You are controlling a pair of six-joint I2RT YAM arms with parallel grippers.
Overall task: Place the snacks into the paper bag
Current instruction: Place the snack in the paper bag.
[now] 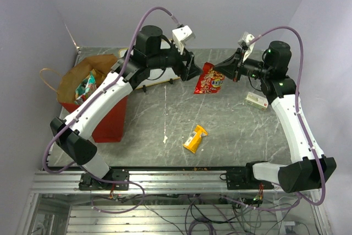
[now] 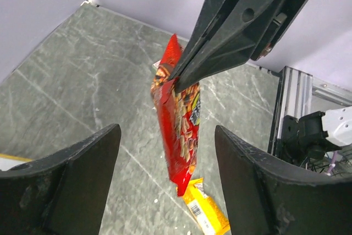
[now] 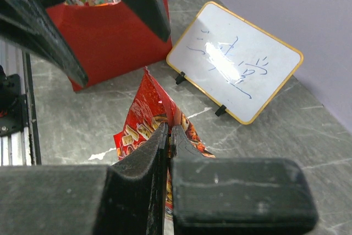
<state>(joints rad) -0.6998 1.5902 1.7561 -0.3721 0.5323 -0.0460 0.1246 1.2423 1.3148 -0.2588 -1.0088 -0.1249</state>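
Top view, right gripper (image 1: 223, 70): closed on red snack packet (image 1: 210, 79), which hangs above the table (image 1: 165, 108), far centre.
Top view, left gripper (image 1: 192, 67): wide, just left of the packet.
Top view, paper bag (image 1: 110, 119): far left, upright, snacks (image 1: 88, 87) inside.
Top view, yellow packet (image 1: 195, 138): lies near centre.
Left wrist view: fingers wide, not gripping the packet.
Right wrist view: jaws pinch the packet's edge; white board (image 3: 236, 61) behind.

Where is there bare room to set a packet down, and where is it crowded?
Bare room lies between the paper bag and the yellow packet, and between that packet and the white box. Crowded: the back middle, around the red packet.
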